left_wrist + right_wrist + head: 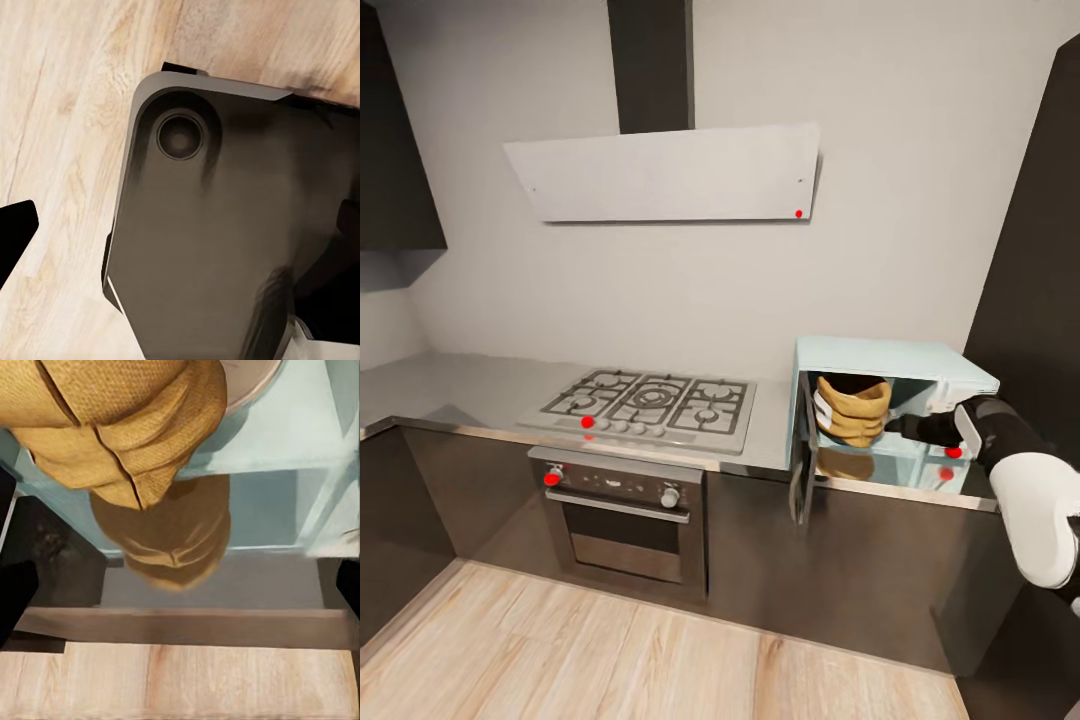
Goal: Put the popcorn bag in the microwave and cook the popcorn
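Tan popcorn bag (852, 410) sat inside the open microwave (920, 365), right gripper (900, 426) fingers apart beside it, door-closing seemingly due next.

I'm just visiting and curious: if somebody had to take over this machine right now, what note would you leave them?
Right end effector: at the microwave's open front, next to the popcorn bag; grip state unclear.
Left end effector: pointing down at the wooden floor, holding nothing that I can see.
Done: bag sits inside the microwave, door swung open.
Left: withdraw the arm, shut the door, start heating.
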### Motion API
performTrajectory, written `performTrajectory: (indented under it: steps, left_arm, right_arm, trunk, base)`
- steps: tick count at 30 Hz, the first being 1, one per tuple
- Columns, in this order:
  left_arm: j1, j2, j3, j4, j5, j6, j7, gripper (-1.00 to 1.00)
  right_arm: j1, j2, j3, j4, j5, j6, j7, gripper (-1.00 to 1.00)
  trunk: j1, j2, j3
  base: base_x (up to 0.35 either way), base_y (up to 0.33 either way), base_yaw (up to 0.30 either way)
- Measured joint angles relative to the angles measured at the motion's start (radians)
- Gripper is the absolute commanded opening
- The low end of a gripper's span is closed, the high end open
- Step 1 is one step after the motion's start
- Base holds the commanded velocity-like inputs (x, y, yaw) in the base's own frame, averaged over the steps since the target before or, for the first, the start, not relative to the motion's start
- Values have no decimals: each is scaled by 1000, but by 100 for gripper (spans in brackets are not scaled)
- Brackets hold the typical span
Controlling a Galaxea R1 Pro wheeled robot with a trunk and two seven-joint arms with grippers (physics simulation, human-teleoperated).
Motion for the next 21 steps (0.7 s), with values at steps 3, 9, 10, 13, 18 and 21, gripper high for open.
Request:
performTrajectory:
  steps: [3,9,10,13,18,21]
  left_arm:
    - [0,0,0,0,0,0,0,100]
    - [0,0,0,0,0,0,0,100]
    - [0,0,0,0,0,0,0,100]
    - [0,0,0,0,0,0,0,100]
    - [0,0,0,0,0,0,0,100]
    - [0,0,0,0,0,0,0,100]
  right_arm:
    - [17,14,4,5,7,-11,16,100]
    - [51,48,6,11,2,-44,-11,100]
    - [57,54,6,12,1,-50,-17,100]
    - [154,190,8,69,-6,-445,-73,100]
    - [155,197,4,158,-7,-632,-98,100]
    - [155,199,1,184,-6,-708,-116,100]
  trunk:
    - [0,0,0]
    - [0,0,0]
    - [0,0,0]
    - [0,0,0]
    - [0,0,0]
    - [0,0,0]
  base:
    - [0,0,0]
    - [0,0,0]
    - [0,0,0]
    - [0,0,0]
    - [0,0,0]
    - [0,0,0]
